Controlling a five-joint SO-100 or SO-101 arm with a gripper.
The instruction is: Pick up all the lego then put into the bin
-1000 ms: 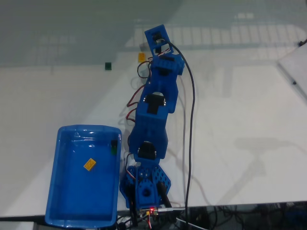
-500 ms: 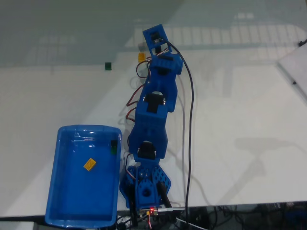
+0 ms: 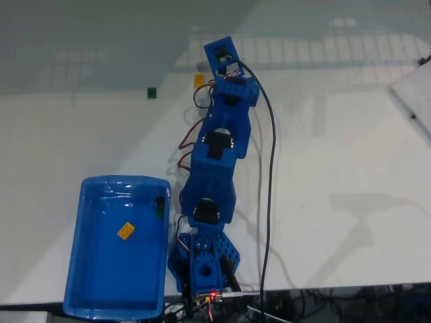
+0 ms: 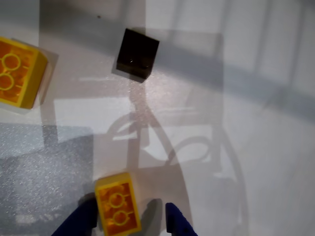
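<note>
- The arm (image 3: 219,148) is stretching away from its base toward the far side of the white table (image 3: 337,148), reaching for the bricks lying there.
- In the wrist view, the gripper (image 4: 129,219) is hanging over a yellow brick (image 4: 117,204), with 2 blue fingertips (image 4: 78,223) showing at the bottom edge.
- The jaws are standing apart, a little wider than the brick; the left tip is sitting just beside it and the right tip is off it with a gap between, so nothing is being held yet.
- A second yellow brick (image 4: 17,73) is lying at the left edge and a black brick (image 4: 138,53) further up, both well apart from the fingertips.
- In the fixed view, a green brick (image 3: 152,93) is lying alone on the table, left of the arm's tip.
- The blue bin (image 3: 81,269) is sitting beside the arm's base, within easy swing, and is already holding 1 yellow piece (image 3: 125,231) and a dark one (image 3: 159,205) against its right wall.
- Judging by this, the next move is probably closing squarely on the brick between the tips.
</note>
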